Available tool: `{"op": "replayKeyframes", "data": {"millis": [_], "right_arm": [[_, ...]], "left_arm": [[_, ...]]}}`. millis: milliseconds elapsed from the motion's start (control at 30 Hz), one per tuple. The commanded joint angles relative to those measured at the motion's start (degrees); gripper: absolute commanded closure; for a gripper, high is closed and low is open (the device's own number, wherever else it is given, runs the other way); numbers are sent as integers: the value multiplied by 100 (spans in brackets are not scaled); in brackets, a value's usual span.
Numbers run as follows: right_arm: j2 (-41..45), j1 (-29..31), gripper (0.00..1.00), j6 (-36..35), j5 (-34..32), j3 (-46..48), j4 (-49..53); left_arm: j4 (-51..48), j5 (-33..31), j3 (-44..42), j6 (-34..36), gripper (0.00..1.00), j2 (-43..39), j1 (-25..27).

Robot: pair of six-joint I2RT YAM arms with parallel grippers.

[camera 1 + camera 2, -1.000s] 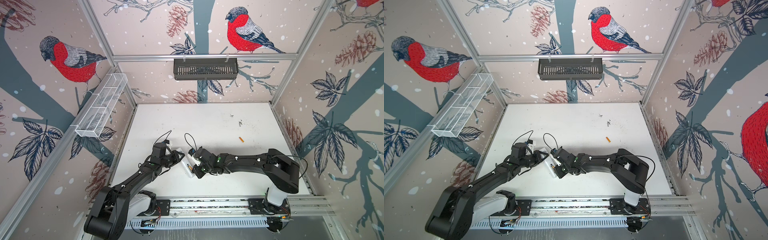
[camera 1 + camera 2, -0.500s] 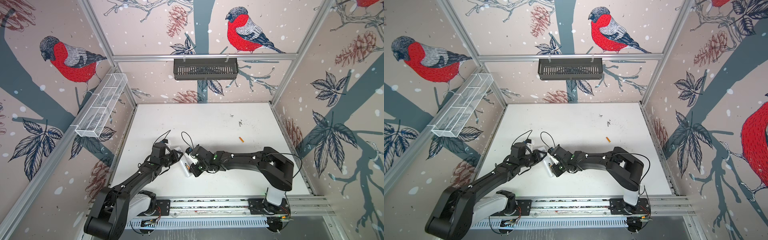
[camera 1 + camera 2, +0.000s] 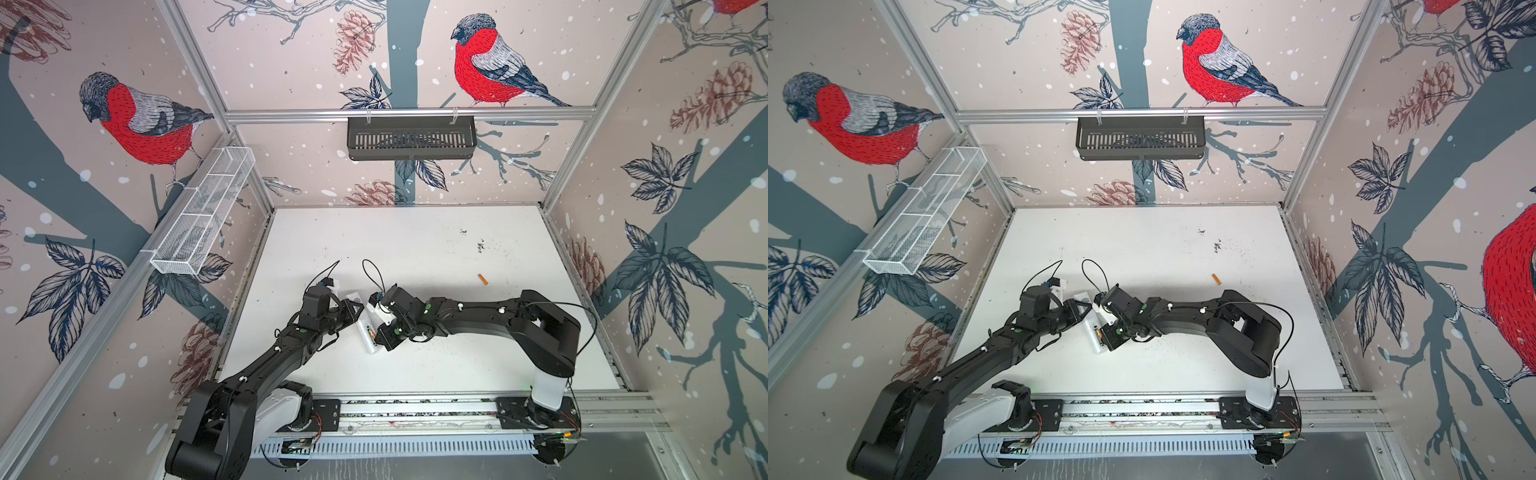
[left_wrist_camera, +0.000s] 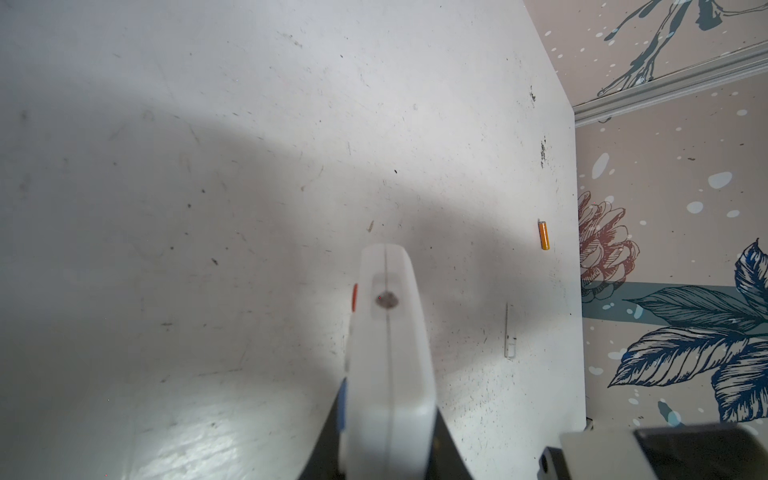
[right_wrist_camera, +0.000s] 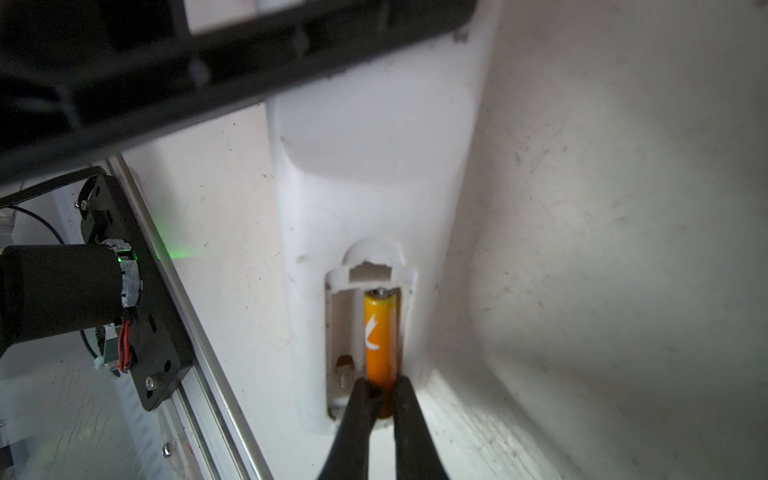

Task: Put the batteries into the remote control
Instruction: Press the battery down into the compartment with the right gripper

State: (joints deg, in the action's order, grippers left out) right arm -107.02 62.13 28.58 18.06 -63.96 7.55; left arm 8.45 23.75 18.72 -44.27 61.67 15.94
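The white tabletop (image 3: pixel 415 241) is the biggest thing in front of me, scuffed and speckled. A black basket (image 3: pixel 411 137) hangs on the back wall and a white wire basket (image 3: pixel 203 212) on the left wall. My left arm (image 3: pixel 266 365) and my right arm (image 3: pixel 478 320) both reach toward the middle front of the tabletop. They meet at the remote control (image 3: pixel 368 332), a slim white bar between my two wrists in both top views. My left jaws are clenched on the remote control (image 4: pixel 388 353) near one end. In the left wrist view a dark finger (image 4: pixel 451 453) shows on either side of its white body, and I cannot tell whether it touches the tabletop. Its plain back faces my right wrist camera, with the battery compartment (image 5: pixel 343 328) open. One bay there is bare, showing its metal contact (image 5: pixel 344 365). In the bay beside it lies an orange battery (image 5: pixel 380 336), its nubbed end against the far wall of the compartment. My right jaws are drawn tight together, the fingertips (image 5: pixel 361 407) pinching that battery's near end at the compartment's edge. The loose battery (image 3: pixel 482 279) lies flat on the tabletop, well apart from the remote control, off to the right and farther back than my right arm.
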Motion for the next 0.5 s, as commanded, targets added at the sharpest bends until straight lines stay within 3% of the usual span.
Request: {"op": "replayKeyframes", "data": {"millis": [0, 467], "right_arm": [[-120, 11, 93, 321, -332, -11, 100], [-37, 170, 92, 864, -411, -23, 319]], "left_arm": [[-379, 358, -34, 252, 100, -41, 3], [-493, -104, -103, 323, 100, -486, 3]]}}
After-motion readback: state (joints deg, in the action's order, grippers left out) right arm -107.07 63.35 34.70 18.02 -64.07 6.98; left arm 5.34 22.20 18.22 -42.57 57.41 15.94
